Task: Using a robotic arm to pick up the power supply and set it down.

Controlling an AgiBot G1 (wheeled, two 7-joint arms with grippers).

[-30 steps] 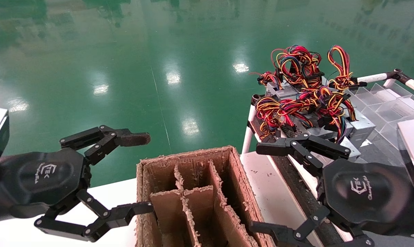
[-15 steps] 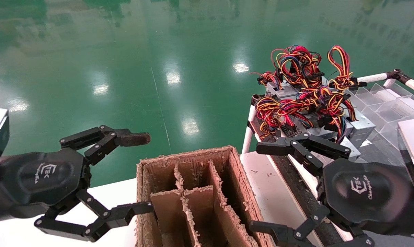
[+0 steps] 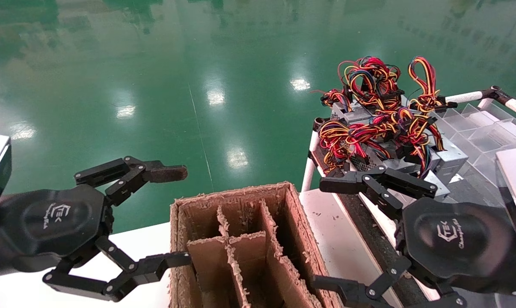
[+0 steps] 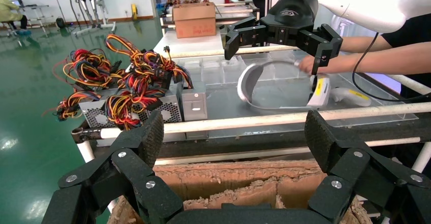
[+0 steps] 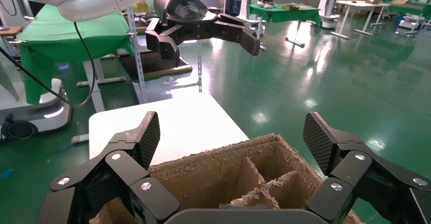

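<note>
Several power supplies, grey metal boxes (image 3: 450, 157) with tangled red, yellow and black wires (image 3: 378, 107), are piled on a cart at the right; the left wrist view shows them too (image 4: 194, 102). The robotic arm's right gripper (image 3: 324, 234) hangs open just in front of the pile, between it and a cardboard box, holding nothing. My left gripper (image 3: 174, 216), with a brownish fingertip pad (image 3: 168, 173), hangs open and empty at the box's left side. In each wrist view the arm's own gripper (image 4: 236, 135) (image 5: 234, 135) gapes wide over the box.
A worn cardboard box (image 3: 236, 194) with divider walls stands on a white table (image 3: 142, 239). A clear compartment tray (image 3: 480, 128) lies on the cart to the right of the pile. A person's arms (image 4: 386, 61) hold a handheld device (image 4: 320, 92) over the tray. Green floor lies beyond.
</note>
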